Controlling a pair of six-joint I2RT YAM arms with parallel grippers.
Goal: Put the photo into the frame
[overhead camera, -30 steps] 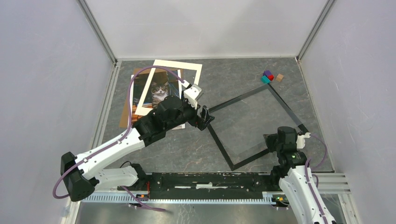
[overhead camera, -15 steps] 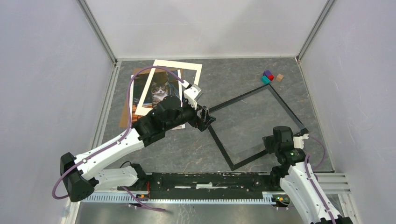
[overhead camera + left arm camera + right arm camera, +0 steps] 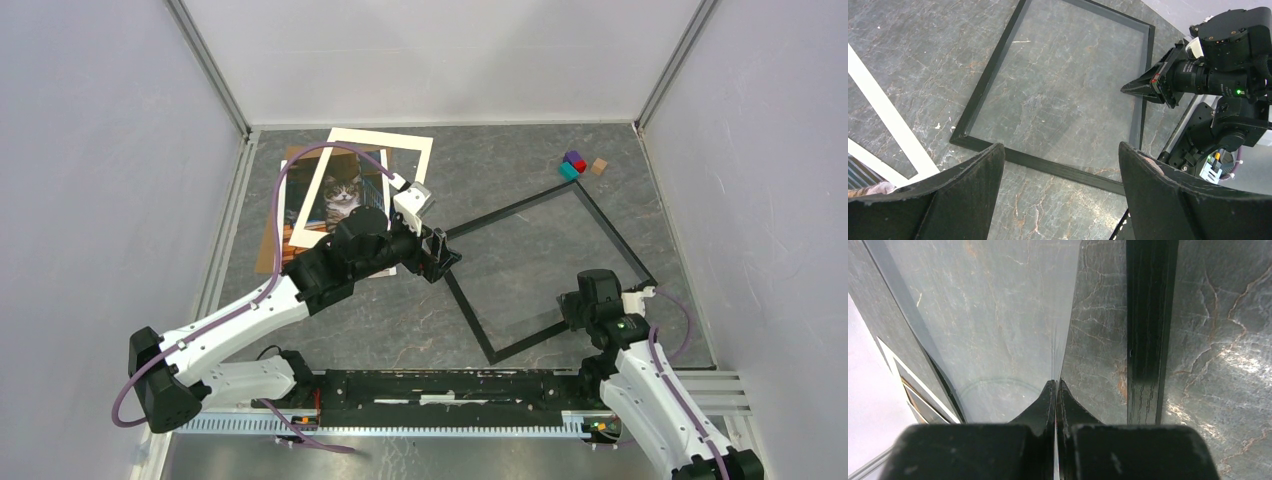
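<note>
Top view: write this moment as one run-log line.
left tool: open, by frame | right tool: shut on clear sheet | photo: under mat, outside frame

Bright, even light; soft shadows

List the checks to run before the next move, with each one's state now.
1. The right gripper is shut on the clear sheet's edge: ok.
2. The left gripper is open, holding nothing: ok.
3. The sheet is lifted clear of the frame: cannot tell.
4. The frame's opening is uncovered for the photo: not ok, the sheet lies over it.
5. The photo is free to pick: not ok, the white mat lies on it.
</note>
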